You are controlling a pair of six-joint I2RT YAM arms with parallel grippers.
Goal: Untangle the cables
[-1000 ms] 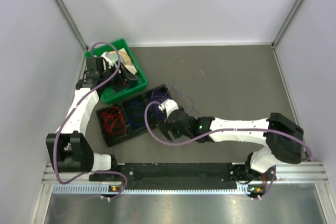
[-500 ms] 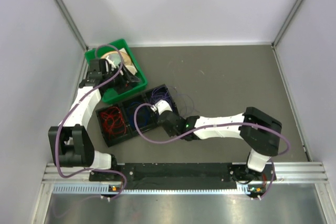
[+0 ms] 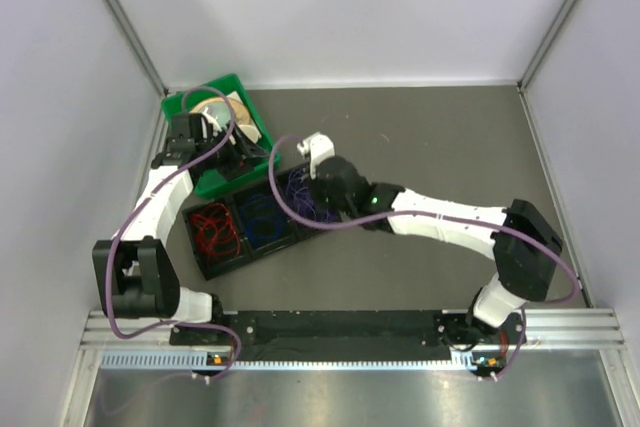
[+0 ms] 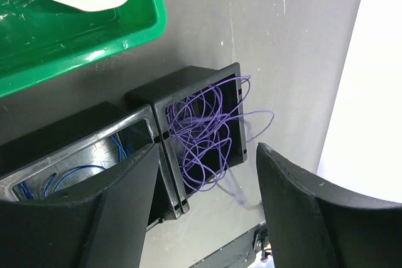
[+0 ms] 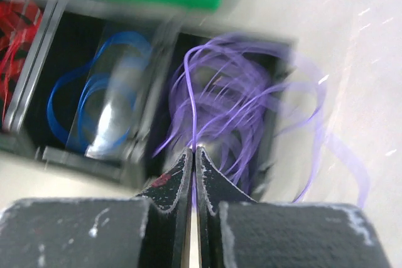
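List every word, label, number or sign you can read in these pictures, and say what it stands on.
None: no readable text shows in any view.
Green bin: plain, no label.
Black tray holding red cables, blue cables and purple cables: no markings visible.
Right wrist view: blurred, nothing legible there.

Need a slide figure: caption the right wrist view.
Right gripper pinching one strand of the purple cables tangled in the end compartment of the black tray.
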